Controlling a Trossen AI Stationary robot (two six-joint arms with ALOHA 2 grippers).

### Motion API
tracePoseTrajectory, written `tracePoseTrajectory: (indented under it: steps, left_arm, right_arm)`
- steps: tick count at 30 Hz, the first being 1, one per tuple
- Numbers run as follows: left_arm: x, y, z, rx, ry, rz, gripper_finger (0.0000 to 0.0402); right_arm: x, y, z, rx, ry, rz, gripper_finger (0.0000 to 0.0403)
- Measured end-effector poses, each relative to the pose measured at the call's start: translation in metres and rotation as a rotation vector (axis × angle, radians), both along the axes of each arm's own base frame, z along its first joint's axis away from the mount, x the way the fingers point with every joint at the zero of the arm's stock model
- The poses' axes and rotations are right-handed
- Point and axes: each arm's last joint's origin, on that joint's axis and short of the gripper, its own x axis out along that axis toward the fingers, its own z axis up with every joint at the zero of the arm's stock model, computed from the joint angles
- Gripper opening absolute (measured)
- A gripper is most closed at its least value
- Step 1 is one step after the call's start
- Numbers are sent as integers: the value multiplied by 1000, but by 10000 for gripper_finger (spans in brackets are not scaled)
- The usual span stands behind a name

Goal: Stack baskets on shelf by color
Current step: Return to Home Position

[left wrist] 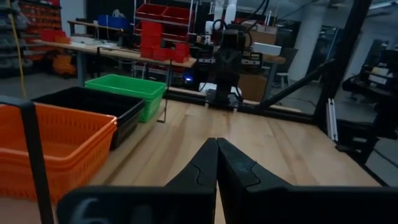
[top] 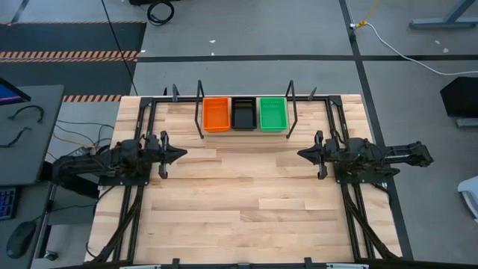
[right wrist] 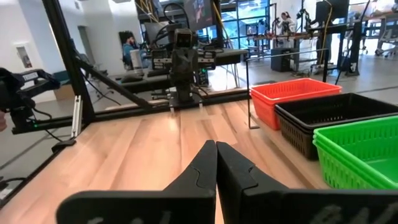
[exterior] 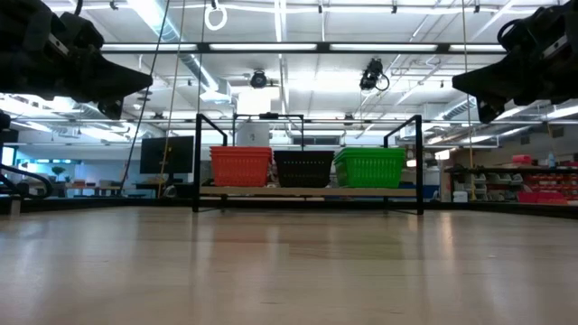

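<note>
Well apart from the closed, empty left gripper (top: 183,155) and right gripper (top: 300,155): baskets (top: 243,115) on shelf (exterior: 307,191).

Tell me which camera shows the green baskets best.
Right wrist view: the green baskets sit nearest, mesh wall and inside visible, though cropped. High view shows only their top; low view their side; left wrist view, farthest, beyond the black baskets.

A light wooden tabletop (top: 239,209) stands on a grey floor crossed by orange-and-black striped tape (top: 67,54). A grey side desk (top: 33,142) stands beside it, a dark mouse (top: 20,239) nearby (its resting surface unclear). Red bins (left wrist: 155,34) line distant workshop shelving, and a person (right wrist: 129,48) shows far off.
</note>
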Motion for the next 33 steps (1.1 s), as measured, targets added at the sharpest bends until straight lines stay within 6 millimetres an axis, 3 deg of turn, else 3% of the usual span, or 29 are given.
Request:
tracePoseTrajectory:
  steps: [33]
  left_arm:
    - [0,-1,2,-15,-23,-2,27]
  right_arm:
    - [0,0,0,17,-3,-2,5]
